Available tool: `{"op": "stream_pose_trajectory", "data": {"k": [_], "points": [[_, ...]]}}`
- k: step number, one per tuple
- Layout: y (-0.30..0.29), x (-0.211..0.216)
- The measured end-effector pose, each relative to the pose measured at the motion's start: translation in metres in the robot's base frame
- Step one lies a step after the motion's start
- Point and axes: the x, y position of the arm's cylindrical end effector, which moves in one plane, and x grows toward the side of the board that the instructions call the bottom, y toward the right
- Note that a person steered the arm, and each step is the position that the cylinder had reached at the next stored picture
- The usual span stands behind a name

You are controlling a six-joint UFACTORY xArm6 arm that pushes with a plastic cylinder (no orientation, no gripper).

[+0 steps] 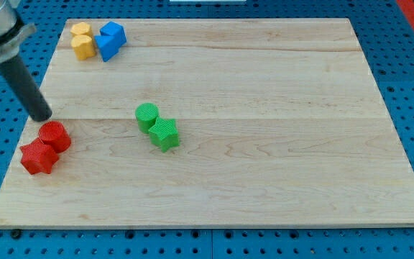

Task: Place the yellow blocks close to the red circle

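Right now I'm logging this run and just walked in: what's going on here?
My tip sits at the board's left edge, just above the red circle and red star, touching neither. The two yellow blocks I'm meant to bring to the circle are far off at the top left, beside the blue blocks. The green circle and green star sit mid-board.

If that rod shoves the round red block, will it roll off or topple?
Probably neither: the red circle sits flat and squat on the board, so it should slide. It touches the red star, which may shift too. My tip is just above it.
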Motion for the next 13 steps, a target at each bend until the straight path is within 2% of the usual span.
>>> {"op": "stream_pose_trajectory", "data": {"k": [3, 6, 8, 9, 10, 13], "points": [[-0.032, -0.165], [-0.033, -0.212], [-0.021, -0.206], [-0.016, -0.236], [0.024, -0.209], [0.038, -0.095]]}}
